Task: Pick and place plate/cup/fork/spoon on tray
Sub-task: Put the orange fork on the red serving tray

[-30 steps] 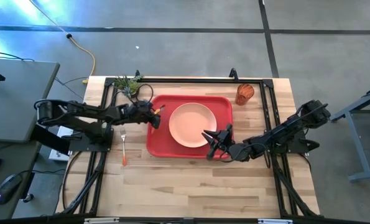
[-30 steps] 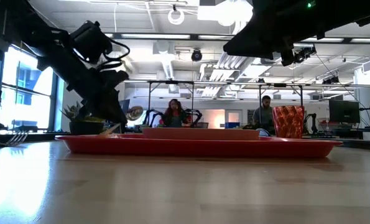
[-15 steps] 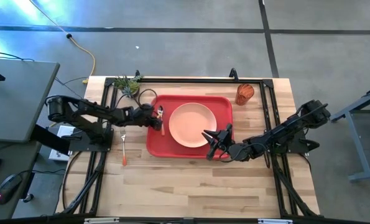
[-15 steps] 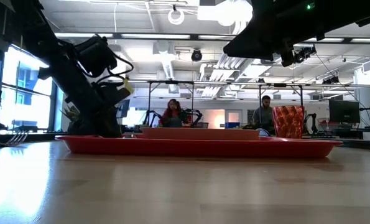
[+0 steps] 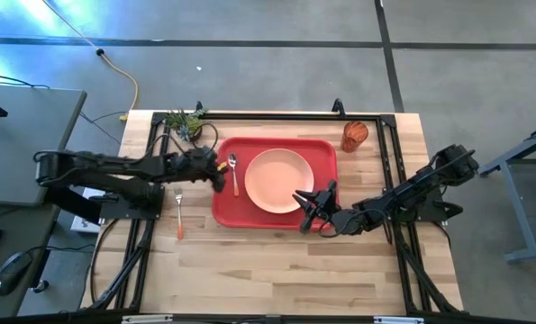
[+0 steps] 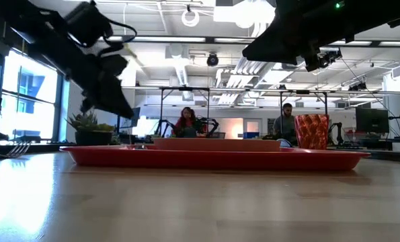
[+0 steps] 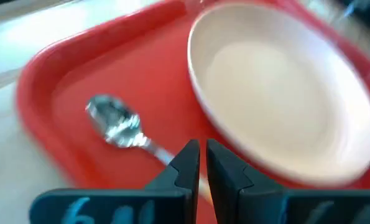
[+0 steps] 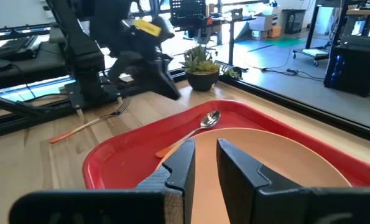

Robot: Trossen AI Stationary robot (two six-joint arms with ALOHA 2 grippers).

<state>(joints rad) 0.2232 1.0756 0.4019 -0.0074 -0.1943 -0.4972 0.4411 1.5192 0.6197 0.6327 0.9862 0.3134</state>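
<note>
The red tray (image 5: 323, 153) lies mid-table with the peach plate (image 5: 278, 181) in it. The spoon (image 5: 234, 173) lies flat in the tray to the left of the plate, with its bowl (image 7: 115, 122) toward the far edge. My left gripper (image 5: 220, 174) hovers above the tray's left rim, empty, its fingers a narrow gap apart (image 7: 203, 165). The fork (image 5: 178, 212) lies on the table to the left of the tray. The orange cup (image 5: 354, 135) stands upright on the table beyond the tray's far right corner. My right gripper (image 5: 311, 205) waits, open and empty, over the tray's near right part.
A small potted plant (image 5: 186, 121) stands at the table's far left, behind the tray. Black frame rails run along the table's left, right and far edges. Bare wood lies in front of the tray. People sit in the room beyond the table (image 6: 188, 122).
My left gripper has carried the spoon down onto the tray beside the plate and let go of it. It has then risen and drawn back toward the table's left edge. The spoon now lies flat in the tray. My right arm has kept still.
</note>
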